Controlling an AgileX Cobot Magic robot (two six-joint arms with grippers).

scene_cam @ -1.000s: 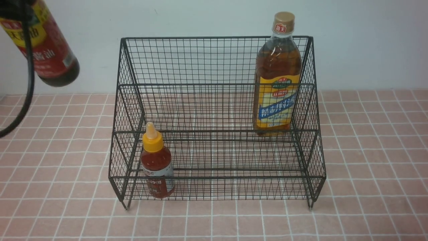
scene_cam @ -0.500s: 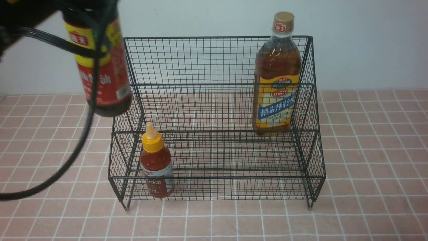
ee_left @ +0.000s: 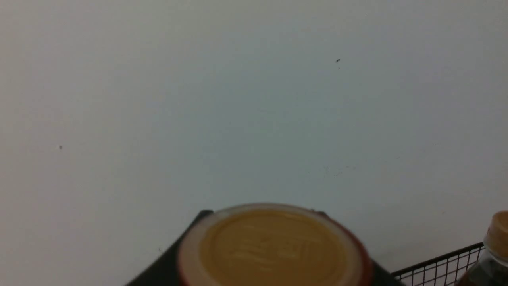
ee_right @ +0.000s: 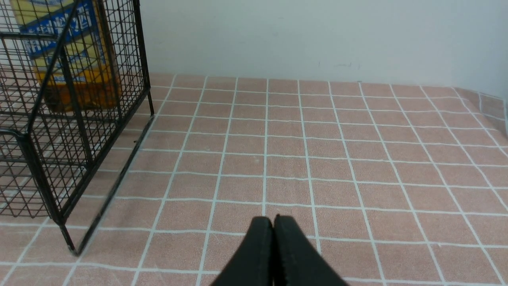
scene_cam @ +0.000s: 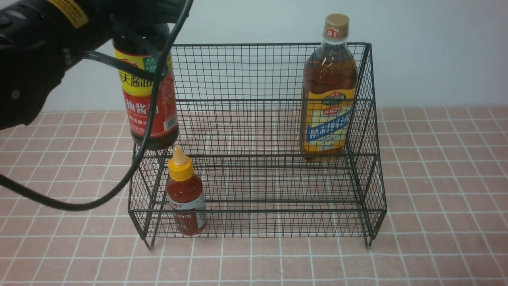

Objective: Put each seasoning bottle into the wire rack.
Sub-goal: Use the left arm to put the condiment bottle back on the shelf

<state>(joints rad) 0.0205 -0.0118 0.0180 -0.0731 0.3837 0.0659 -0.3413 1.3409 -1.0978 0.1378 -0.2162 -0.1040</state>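
Note:
My left gripper (scene_cam: 137, 26) is shut on the neck of the dark soy-sauce bottle (scene_cam: 149, 103), which hangs upright over the left end of the black wire rack (scene_cam: 258, 44). Its base is just above the small red-sauce bottle (scene_cam: 185, 194) standing on the lower tier at the left. In the left wrist view the held bottle's cap (ee_left: 272, 248) fills the space between the dark fingers. The tall amber bottle (scene_cam: 328, 99) stands on the upper tier at the right. My right gripper (ee_right: 273, 223) is shut and empty, low over the tiles to the right of the rack (ee_right: 79, 119).
A pink tiled counter (scene_cam: 436, 178) runs back to a pale wall (scene_cam: 436, 51). A black cable (scene_cam: 119, 190) loops down from my left arm in front of the rack's left side. The amber bottle (ee_right: 67, 59) shows through the mesh in the right wrist view.
My left arm has carried the soy-sauce bottle right and down, from beyond the rack's left side to over its left end, turning it from tilted to upright. The right arm has not moved.

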